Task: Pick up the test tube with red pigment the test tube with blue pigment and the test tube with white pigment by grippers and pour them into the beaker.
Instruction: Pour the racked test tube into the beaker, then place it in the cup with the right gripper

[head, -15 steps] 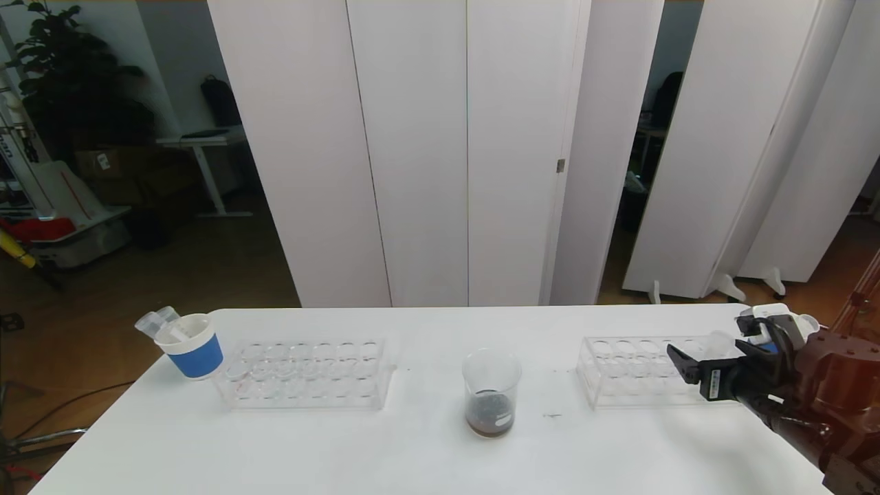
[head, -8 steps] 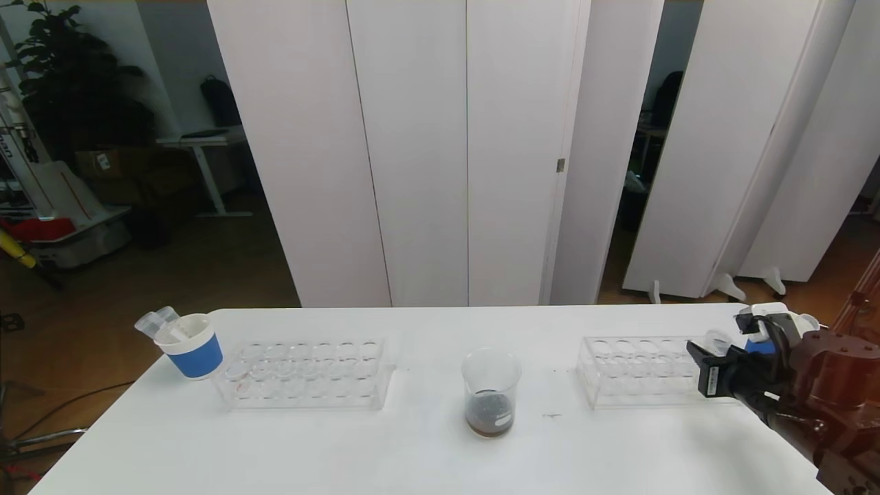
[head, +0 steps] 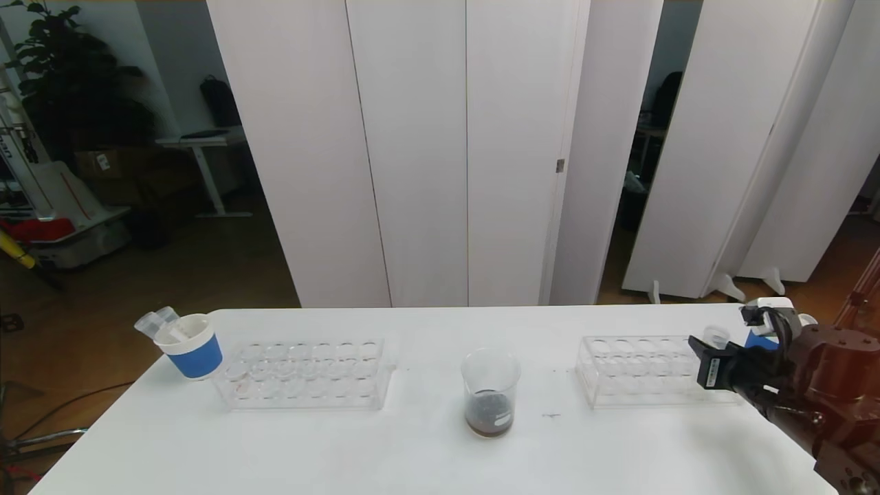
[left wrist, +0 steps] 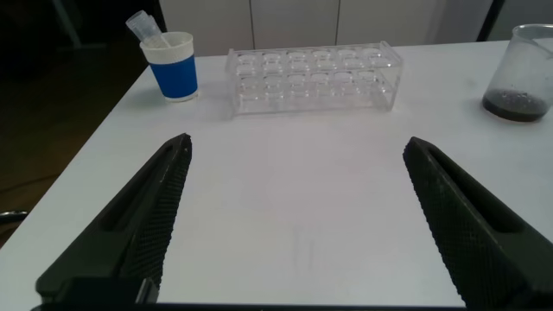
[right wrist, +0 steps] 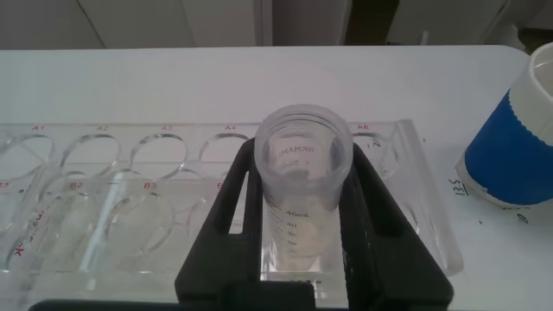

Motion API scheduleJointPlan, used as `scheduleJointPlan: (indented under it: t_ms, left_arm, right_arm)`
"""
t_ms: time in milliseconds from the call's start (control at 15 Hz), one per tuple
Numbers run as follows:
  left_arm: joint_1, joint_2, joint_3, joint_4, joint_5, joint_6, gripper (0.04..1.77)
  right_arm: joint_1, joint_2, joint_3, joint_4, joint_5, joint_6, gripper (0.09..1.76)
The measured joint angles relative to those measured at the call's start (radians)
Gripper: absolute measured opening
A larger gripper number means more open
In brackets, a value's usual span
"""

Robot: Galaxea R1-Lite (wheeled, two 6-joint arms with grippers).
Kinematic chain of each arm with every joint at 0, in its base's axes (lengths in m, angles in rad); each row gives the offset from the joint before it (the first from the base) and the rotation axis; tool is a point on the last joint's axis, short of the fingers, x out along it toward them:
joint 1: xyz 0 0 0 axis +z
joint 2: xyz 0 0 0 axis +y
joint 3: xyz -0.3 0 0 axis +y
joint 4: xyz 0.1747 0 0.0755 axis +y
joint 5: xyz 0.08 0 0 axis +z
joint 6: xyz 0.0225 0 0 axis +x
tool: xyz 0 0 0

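My right gripper (head: pixel 708 361) is shut on the test tube with white pigment (right wrist: pixel 304 164), a clear graduated tube with pale whitish liquid low inside. The tube stands upright at the right end of the right clear rack (head: pixel 636 371), and its rim (head: pixel 716 335) shows just above the jaws. The beaker (head: pixel 490 392) stands mid-table with dark liquid in its bottom. In the left wrist view my left gripper (left wrist: pixel 298 151) hangs open over bare table, with the beaker (left wrist: pixel 523 73) far off. The test tubes with red and blue pigment are out of view.
A second clear rack (head: pixel 306 375) lies on the table's left, and a blue-and-white cup (head: pixel 192 346) holding empty tubes stands beside it. Another blue-and-white cup (right wrist: pixel 510 147) stands just past the right rack near the table's right edge.
My right gripper's jaws went from wide open to shut around the white-pigment tube and the hand shifted slightly right. The left gripper has not moved.
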Motion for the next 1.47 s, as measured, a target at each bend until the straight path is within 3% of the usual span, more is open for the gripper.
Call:
scheduleJointPlan:
  t_ms: [133,867,1067,1467]
  left_arm:
    - [0.000,0.000,0.000,0.000,0.000,0.000,1.75]
    - [0.000,0.000,0.000,0.000,0.000,0.000,1.75]
    - [0.000,0.000,0.000,0.000,0.000,0.000,1.75]
    - [0.000,0.000,0.000,0.000,0.000,0.000,1.75]
  right_arm:
    - [-0.003,-0.031,-0.030,0.026,0.008,-0.003,0.59]
    - [-0.009,-0.332,-0.178,0.444,0.011,-0.010,0.59]
    - [-0.013,-0.383,-0.306,0.609,0.045,-0.009,0.59]
    - [-0.041,-0.397,-0.648,0.896,0.281,-0.017,0.59]
